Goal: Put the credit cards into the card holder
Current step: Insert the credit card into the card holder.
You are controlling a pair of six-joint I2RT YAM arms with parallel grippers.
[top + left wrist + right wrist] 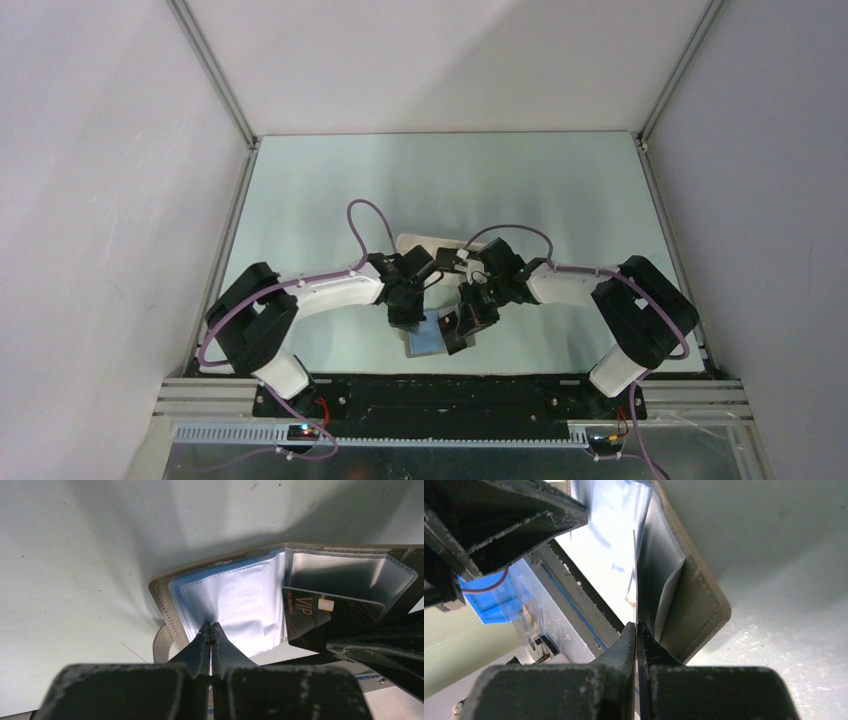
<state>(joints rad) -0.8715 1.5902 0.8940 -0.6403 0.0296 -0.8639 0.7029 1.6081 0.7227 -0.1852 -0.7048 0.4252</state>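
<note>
On the pale table between white walls, we are pinching the holder with our left gripper and a card with our right gripper.

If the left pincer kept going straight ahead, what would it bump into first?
The card holder. The left pincer looks shut on its clear inner pockets, so it would likely just push deeper into them.
</note>
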